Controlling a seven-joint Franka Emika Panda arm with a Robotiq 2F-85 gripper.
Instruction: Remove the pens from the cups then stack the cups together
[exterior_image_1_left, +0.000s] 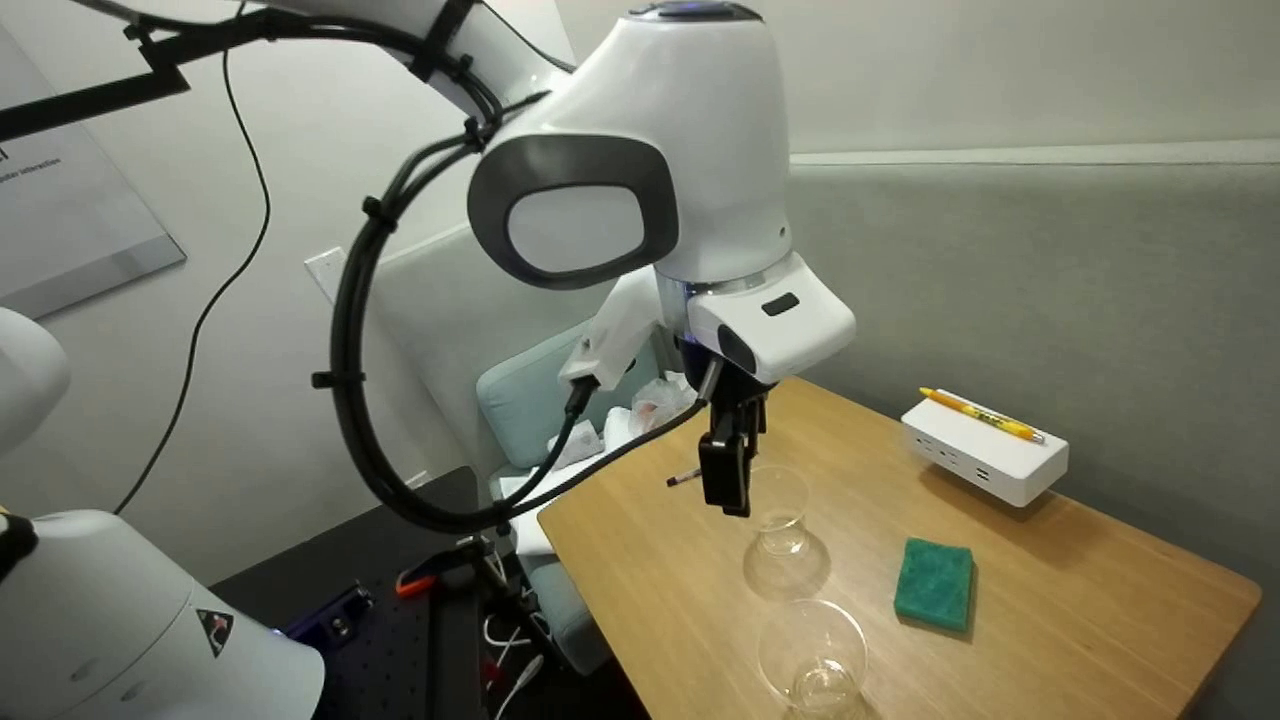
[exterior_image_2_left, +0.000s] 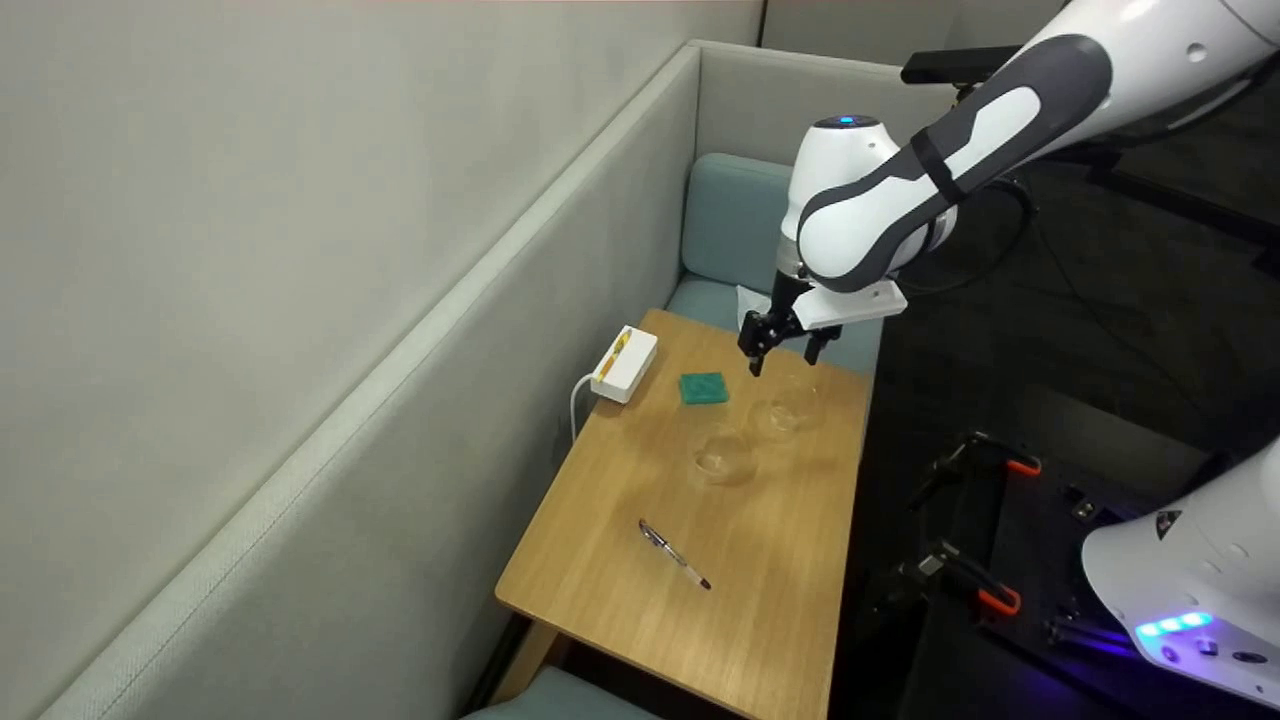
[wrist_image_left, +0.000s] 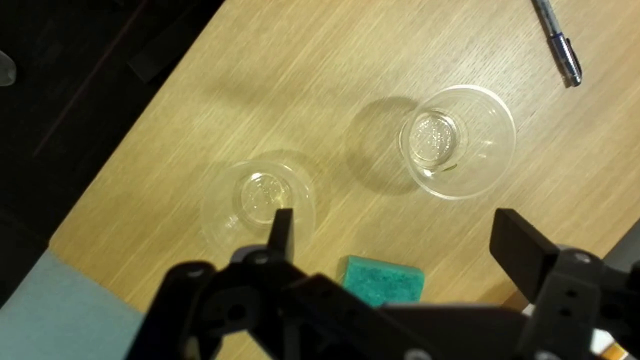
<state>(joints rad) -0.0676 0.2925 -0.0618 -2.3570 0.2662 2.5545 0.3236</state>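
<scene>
The black, angular tool (wrist_image_left: 394, 214) is released, jaws spread wide above the wood-grained worktop (wrist_image_left: 300, 100); below, upright and apart, stand a clear, round-rimmed cup (wrist_image_left: 460, 142) and a matching clear cup (wrist_image_left: 257, 197), their glinting bases plainest in the wrist view; near them lies a square, mottled green pad (wrist_image_left: 382, 281); a thin, dark-capped pen (exterior_image_2_left: 676, 555) with a see-through barrel lies on the worktop, whole only in an exterior view; atop a white, boxy block (exterior_image_1_left: 975, 450) rests a slim yellow-orange pen (exterior_image_1_left: 982, 414); the block's white cable (exterior_image_2_left: 573, 410) shows only in an exterior view.
</scene>
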